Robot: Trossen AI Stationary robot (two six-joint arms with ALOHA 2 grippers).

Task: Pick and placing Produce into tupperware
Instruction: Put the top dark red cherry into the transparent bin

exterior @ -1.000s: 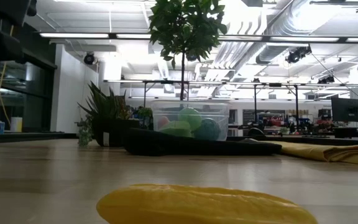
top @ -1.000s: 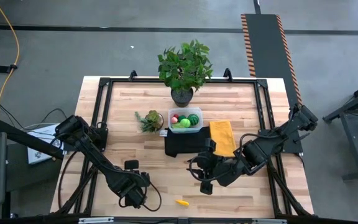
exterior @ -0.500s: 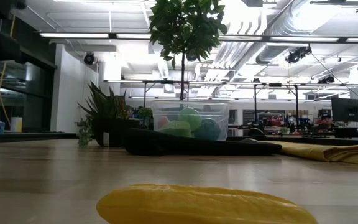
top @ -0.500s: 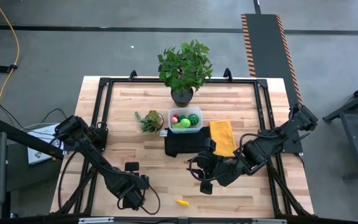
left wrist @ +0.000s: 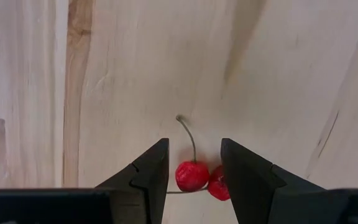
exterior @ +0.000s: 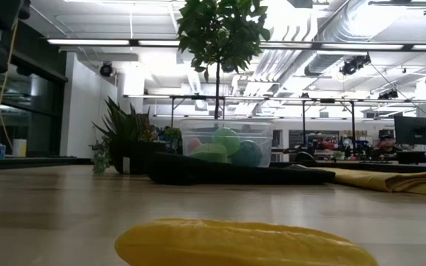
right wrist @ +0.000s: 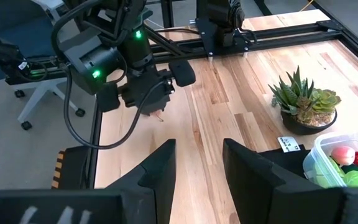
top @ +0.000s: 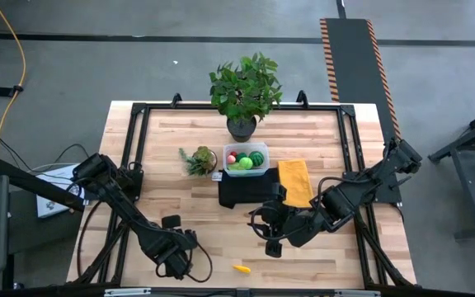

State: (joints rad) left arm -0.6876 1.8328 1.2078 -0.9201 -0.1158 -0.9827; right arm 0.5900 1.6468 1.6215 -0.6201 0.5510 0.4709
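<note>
Two red cherries [left wrist: 194, 176], joined by thin stems, lie on the bare wood near the table's front left. My left gripper [left wrist: 194, 152] points straight down over them, open, with one finger on each side of the pair; it also shows in the high view [top: 174, 257]. The clear tupperware [top: 246, 158] stands on a black folded cloth [top: 242, 191] and holds green and red produce. A yellow piece [top: 242, 268] lies near the front edge. My right gripper [right wrist: 197, 146] hangs open and empty above the table's middle. My left gripper stands astride the two cherries from above. One cherry's edge [left wrist: 216, 185] is hidden behind a finger [left wrist: 241, 174], so I cannot tell whether that finger touches it. The other finger shows a narrow gap to the fruit.
A big leafy potted plant [top: 244, 91] stands at the far edge, and a small spiky plant in a pot [top: 199, 159] sits left of the tupperware. A yellow cloth [top: 295, 181] lies right of the black cloth. Bare wood surrounds the cherries.
My left gripper has rolled a little about its downward-pointing line while staying over the cherries. The fruit has not moved.
</note>
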